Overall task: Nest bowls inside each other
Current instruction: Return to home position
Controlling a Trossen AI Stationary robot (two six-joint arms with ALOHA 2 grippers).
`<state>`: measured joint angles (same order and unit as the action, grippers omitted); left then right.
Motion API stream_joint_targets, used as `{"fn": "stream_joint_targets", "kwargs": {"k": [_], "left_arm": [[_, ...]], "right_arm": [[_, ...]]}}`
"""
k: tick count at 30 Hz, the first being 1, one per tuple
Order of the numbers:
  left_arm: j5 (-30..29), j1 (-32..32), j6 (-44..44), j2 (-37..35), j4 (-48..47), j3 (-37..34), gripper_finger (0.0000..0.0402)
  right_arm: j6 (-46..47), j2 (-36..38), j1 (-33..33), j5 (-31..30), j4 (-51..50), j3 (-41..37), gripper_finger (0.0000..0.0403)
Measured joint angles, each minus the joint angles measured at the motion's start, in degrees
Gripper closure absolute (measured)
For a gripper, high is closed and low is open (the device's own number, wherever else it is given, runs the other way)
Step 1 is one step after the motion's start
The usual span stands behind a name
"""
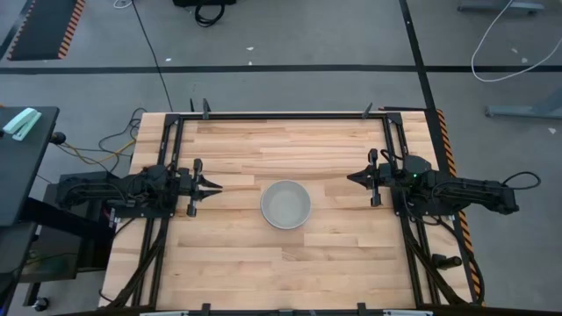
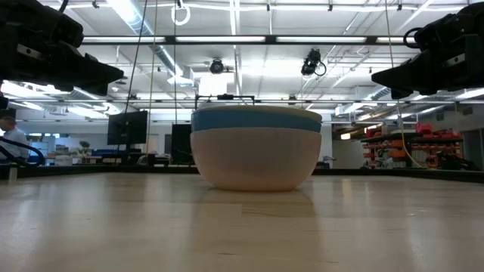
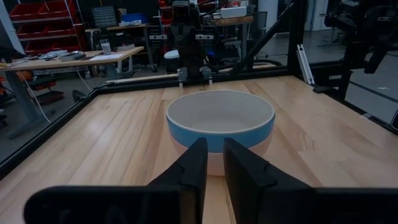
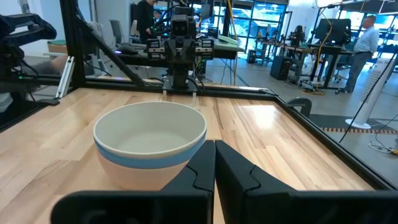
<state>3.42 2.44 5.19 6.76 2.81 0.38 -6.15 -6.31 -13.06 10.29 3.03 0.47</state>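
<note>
Bowls stacked at mid-bench, both arms parked.

Grey-white bowl [image 1: 285, 204] nested in the blue bowl [image 3: 221, 131], nested in the salmon bowl [image 2: 253, 160], dead centre of the bench [image 1: 237, 263]. Left end effector [image 1: 208, 185] by the left edge, slightly open on nothing; right end effector [image 1: 356, 177] by the right edge, clenched, empty. Probably light, stiff, slick plastic; best pinched at the rim. Looks finished.

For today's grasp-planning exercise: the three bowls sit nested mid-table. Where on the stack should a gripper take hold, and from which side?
Grip the stack of bowls at its rim, coming down from above, one finger inside and one outside. The rim is open and upright, while the outer wall curves inward toward the base, so a side squeeze would likely slip. Both the left gripper and the right gripper sit about equally far away.
</note>
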Motion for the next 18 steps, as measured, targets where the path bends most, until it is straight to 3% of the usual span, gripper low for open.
{"fn": "stream_joint_targets", "kwargs": {"k": [18], "left_arm": [[0.0, 0.0, 0.0, 0.0, 0.0, 0.0, 0.0345]], "right_arm": [[0.0, 0.0, 0.0, 0.0, 0.0, 0.0, 0.0385]]}}
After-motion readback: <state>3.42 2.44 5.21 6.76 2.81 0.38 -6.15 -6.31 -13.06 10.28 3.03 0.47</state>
